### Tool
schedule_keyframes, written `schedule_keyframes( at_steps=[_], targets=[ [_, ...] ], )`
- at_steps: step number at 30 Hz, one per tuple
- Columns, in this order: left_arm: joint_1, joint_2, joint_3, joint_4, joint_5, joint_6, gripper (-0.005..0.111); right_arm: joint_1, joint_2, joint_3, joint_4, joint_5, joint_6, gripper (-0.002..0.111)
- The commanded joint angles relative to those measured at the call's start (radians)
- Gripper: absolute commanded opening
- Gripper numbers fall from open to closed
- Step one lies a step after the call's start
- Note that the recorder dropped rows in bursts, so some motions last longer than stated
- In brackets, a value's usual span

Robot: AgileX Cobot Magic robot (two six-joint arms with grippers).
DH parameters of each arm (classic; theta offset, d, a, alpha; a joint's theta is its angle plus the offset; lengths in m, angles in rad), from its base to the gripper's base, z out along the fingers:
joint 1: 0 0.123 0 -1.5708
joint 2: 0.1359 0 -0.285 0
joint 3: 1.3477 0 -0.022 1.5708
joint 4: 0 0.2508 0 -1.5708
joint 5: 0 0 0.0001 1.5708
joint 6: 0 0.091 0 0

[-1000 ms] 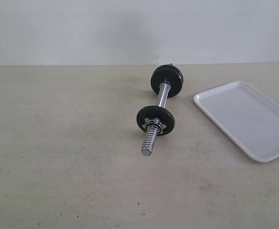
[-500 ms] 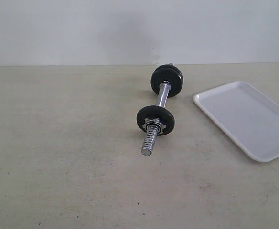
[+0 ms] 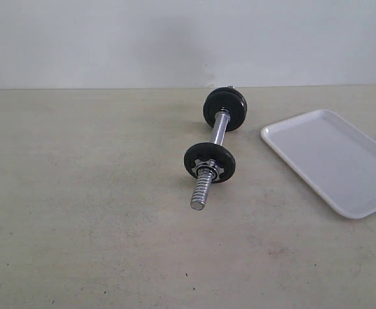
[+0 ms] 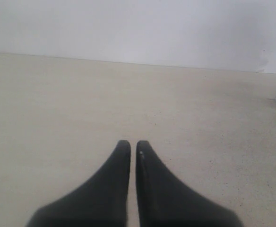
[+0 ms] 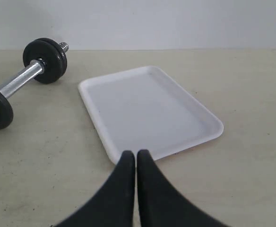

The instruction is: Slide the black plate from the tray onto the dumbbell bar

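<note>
Nothing has moved since a second ago; the exterior view shows the same layout. Both arms are off the work. Left gripper [image 4: 133,144] is clenched on nothing, looking over bare table [image 3: 78,225]. Right gripper [image 5: 136,153] is clenched too, also empty, and points at the tray [image 3: 333,158] near its edge.

Tray is bare, no disc in it. Dumbbell bar [image 3: 219,129] lies on the table beside the tray, not touching it. Its far end carries what looks like two black discs pressed together. I take one of them for the black plate [image 5: 48,54], but can't tell which. Near end has a single disc [image 3: 221,154] backed by the star nut [image 3: 207,168], with bare thread sticking out past it.

My read: the slide-on step is done and nothing is left to pick. The next move, if any, is a check that the plate sits flush against its neighbour. I can't see anything locking it outboard.
</note>
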Motion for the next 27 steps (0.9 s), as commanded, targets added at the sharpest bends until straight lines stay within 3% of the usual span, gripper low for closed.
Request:
schedule_keyframes(
  at_steps=[1, 27],
  targets=[
    [-0.012, -0.003, 0.002, 0.004, -0.001, 0.004, 0.004, -0.005, -0.005, 0.000, 0.001, -0.005, -0.006, 0.000],
    [-0.050, -0.003, 0.002, 0.004, -0.002, 0.004, 0.004, -0.005, -0.005, 0.000, 0.001, -0.005, -0.006, 0.000]
  ],
)
